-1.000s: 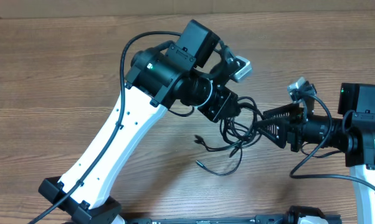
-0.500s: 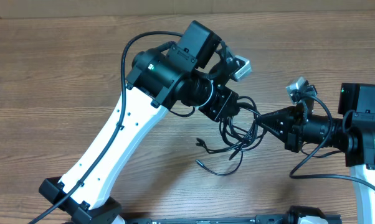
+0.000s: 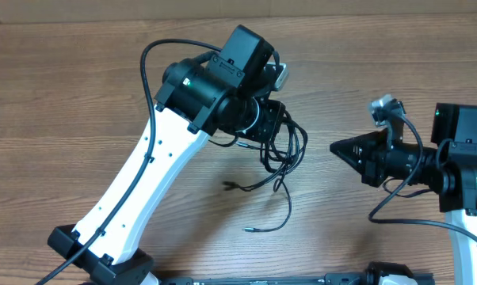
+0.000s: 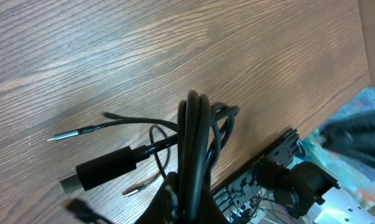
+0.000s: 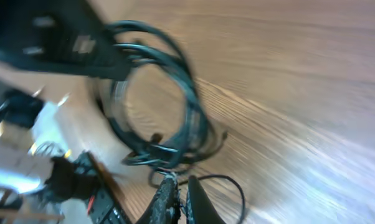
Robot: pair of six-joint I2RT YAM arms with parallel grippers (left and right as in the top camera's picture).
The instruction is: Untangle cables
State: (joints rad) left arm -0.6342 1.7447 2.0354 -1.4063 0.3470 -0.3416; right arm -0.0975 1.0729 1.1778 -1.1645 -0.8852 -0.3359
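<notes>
Cables (image 3: 282, 154) sit a little right of centre, gathered into a tight bundle of loops that the left tool (image 4: 187, 202) has clenched. The left wrist view shows several strands pressed side by side and running straight out from its grip. Below the bundle two loose ends hang above the table (image 3: 80, 95): one plug end (image 3: 229, 186) lies nearer the left arm, and a longer tail ends in a thin tip (image 3: 250, 229). Further right, the right tool (image 3: 337, 148) is pinched shut on nothing, its point aimed at the bundle but clearly apart from it. The step in hand looks like separating one strand while the left side anchors the rest. To do that well, the right tool should spread its fingers before it closes in. It should pick a single outer loop or a free tail rather than the packed middle, and draw it away slowly to the right. The left grip has to hold firm, since a pull through crossed loops could tighten the knot instead of freeing it.
</notes>
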